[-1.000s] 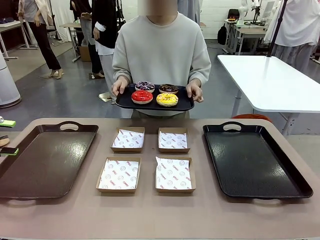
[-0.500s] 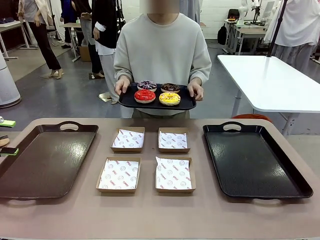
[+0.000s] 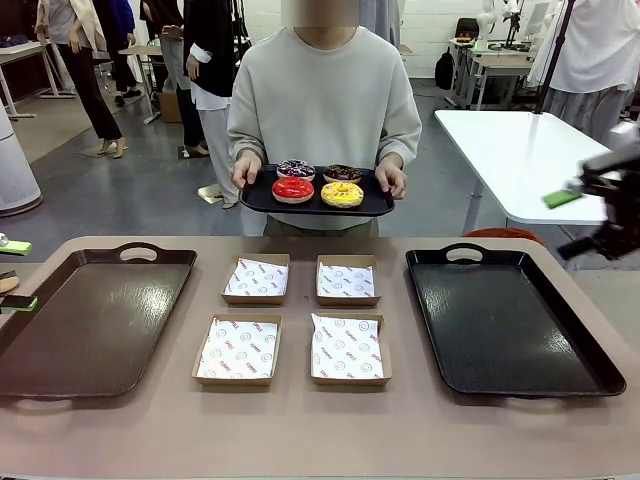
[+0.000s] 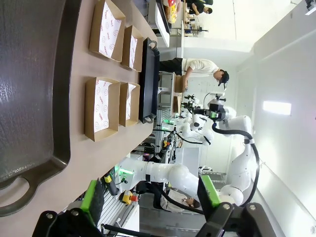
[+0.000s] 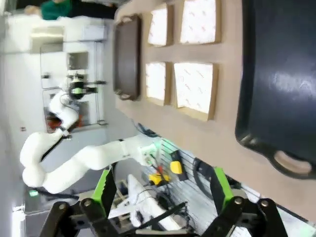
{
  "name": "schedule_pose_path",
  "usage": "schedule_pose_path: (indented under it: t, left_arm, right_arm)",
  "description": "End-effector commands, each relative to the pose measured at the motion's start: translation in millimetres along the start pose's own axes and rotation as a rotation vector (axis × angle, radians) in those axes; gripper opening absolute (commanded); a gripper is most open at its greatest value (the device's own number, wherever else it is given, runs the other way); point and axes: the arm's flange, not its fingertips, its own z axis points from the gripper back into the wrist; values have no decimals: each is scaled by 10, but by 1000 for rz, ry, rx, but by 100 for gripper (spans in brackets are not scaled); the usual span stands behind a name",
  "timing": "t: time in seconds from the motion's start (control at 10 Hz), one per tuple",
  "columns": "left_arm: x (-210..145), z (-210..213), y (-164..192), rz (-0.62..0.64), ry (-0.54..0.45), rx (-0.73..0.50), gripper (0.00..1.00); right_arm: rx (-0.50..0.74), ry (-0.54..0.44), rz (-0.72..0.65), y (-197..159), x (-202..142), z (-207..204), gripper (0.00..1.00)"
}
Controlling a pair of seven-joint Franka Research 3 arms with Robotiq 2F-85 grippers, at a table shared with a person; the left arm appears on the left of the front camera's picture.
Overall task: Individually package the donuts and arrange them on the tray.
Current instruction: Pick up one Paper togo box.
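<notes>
A person across the table holds a small black serving tray (image 3: 258, 202) with both hands. On it lie the donuts: a glossy red one (image 3: 293, 188), a yellow one (image 3: 342, 193), a purple one with pale sprinkles (image 3: 296, 169) and a dark chocolate one (image 3: 342, 174). My left gripper (image 3: 12, 273) stands open at the table's left edge, over the brown tray (image 3: 90, 320); its green pads (image 4: 93, 195) hold nothing. My right gripper (image 3: 588, 222) hangs open in the air beyond the black tray (image 3: 505, 320), its pads (image 5: 219, 190) apart and bare.
Four shallow cardboard boxes lined with printed paper sit in a square mid-table, among them the near left (image 3: 237, 350) and the far right (image 3: 347, 281). The brown tray (image 4: 29, 98) and black tray (image 5: 276, 74) flank them. A white table (image 3: 540, 160) stands behind on the right.
My right gripper has come into the front view at the right edge. The person has shifted the donut tray slightly to the right. The left gripper has not moved.
</notes>
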Motion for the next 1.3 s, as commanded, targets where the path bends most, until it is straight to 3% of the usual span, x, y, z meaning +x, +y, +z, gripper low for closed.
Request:
schedule_pose_path:
  t: [0.0,0.4,0.8,1.2]
  left_arm:
    - [-3,12,-15,-2,-1,-13,100]
    - [-3,12,-15,-2,-1,-13,100]
    - [-3,12,-15,-2,-1,-13,100]
    - [-3,12,-15,-2,-1,-13,100]
  right_arm:
    - [-236,25,2,211,423,-284,100]
    - [-546,-61,34,440,1022,-1036,100]
    - [-633,-77,64,468,936,-1333,100]
    - [-589,-53,76,476,1001,-1316,100]
